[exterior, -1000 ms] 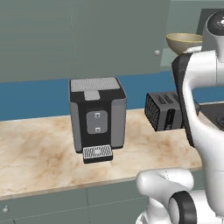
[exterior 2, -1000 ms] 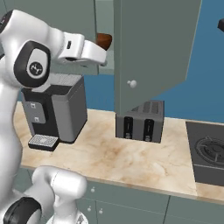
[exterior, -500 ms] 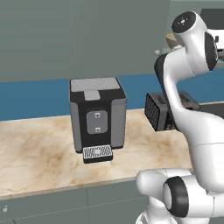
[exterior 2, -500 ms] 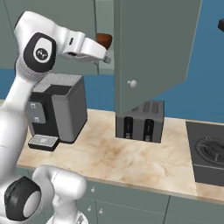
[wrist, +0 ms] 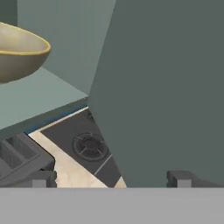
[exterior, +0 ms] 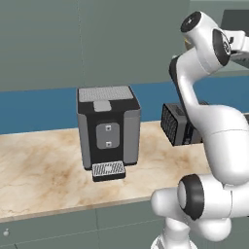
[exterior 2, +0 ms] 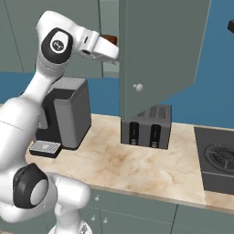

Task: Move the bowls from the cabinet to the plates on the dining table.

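Observation:
A pale olive bowl (wrist: 17,52) sits on the cabinet's pale shelf (wrist: 48,94), at the upper left of the hand view. In the right base view, a dark reddish-brown bowl (exterior 2: 109,39) peeks out just behind my hand. My gripper (wrist: 113,179) is open with nothing between its fingertips (wrist: 43,178). It is held high at shelf level beside the open cabinet door (exterior 2: 160,55), a little short of the bowls. The gripper (exterior 2: 113,52) sits close to the door's edge. The plates and the dining table are out of view.
On the marble worktop (exterior 2: 137,160) stand a black coffee machine (exterior: 108,131) and a dark toaster (exterior 2: 146,125). A black hob (exterior 2: 219,157) lies to the right. The open door (wrist: 166,87) hangs close on the hand's right side. Low drawers (exterior: 48,228) run under the worktop.
The arm's upper links have swung left and up. In the left base view they now cover the olive bowl. The hand has edged towards the cabinet opening, and the jaws have stayed open.

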